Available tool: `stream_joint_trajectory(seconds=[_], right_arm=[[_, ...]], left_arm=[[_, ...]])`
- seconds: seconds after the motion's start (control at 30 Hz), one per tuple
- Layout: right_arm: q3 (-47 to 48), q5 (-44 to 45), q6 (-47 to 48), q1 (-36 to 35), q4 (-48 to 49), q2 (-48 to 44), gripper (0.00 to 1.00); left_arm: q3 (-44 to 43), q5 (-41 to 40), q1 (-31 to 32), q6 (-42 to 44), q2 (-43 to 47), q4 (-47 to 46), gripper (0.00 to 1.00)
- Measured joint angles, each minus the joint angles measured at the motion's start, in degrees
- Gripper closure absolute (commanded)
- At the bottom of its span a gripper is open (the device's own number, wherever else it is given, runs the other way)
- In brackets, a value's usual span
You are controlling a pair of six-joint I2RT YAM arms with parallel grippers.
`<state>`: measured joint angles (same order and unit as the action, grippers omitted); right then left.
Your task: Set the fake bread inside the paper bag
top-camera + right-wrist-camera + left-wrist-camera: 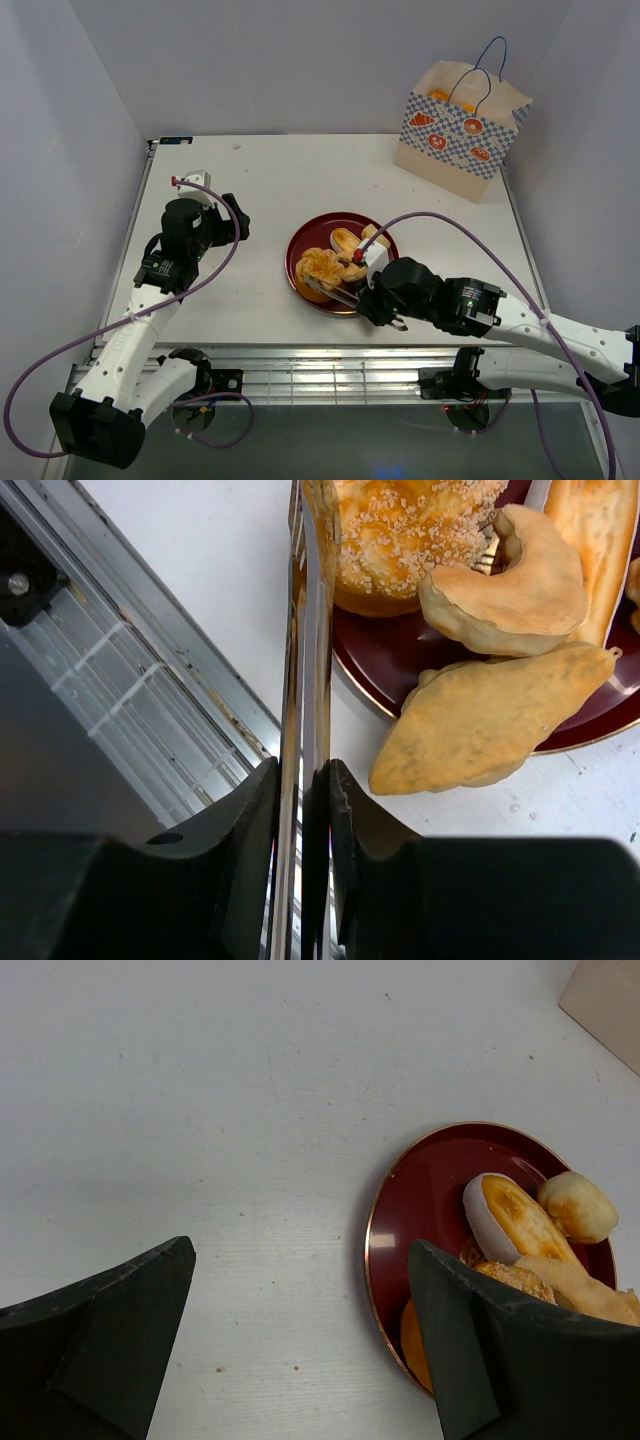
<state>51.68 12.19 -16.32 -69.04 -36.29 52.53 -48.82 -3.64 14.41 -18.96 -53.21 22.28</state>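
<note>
The fake bread lies on a dark red plate [300, 240]: a sesame bun [322, 265], an oval roll [345, 238] and other pieces. My right gripper [366, 297] is shut on a pair of metal tongs [330, 290]. In the right wrist view my right gripper [303, 770] squeezes the tongs [305, 630] together, their tips beside the sesame bun [410, 535]; a croissant [510, 585] and a flat wedge [490, 725] lie next to it. My left gripper [237, 215] is open and empty, left of the plate. The paper bag [462, 130] stands at the far right.
The left wrist view shows my left gripper [300, 1310] over bare table, the plate [420, 1200] with an oval roll [515, 1220] and a round bun [578, 1205], and the bag's corner [605, 1000]. The wedge overhangs the plate rim [400, 675]. A metal rail [150, 680] marks the near edge.
</note>
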Motion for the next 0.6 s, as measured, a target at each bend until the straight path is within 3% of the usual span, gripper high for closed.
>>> stream_joint_trajectory(seconds=[0.6], right_arm=[[2.1, 1.4, -0.2, 0.0, 14.7, -0.3, 0.92]], left_arm=[[0.0, -1.1, 0.0, 0.0, 0.0, 0.0, 0.02]])
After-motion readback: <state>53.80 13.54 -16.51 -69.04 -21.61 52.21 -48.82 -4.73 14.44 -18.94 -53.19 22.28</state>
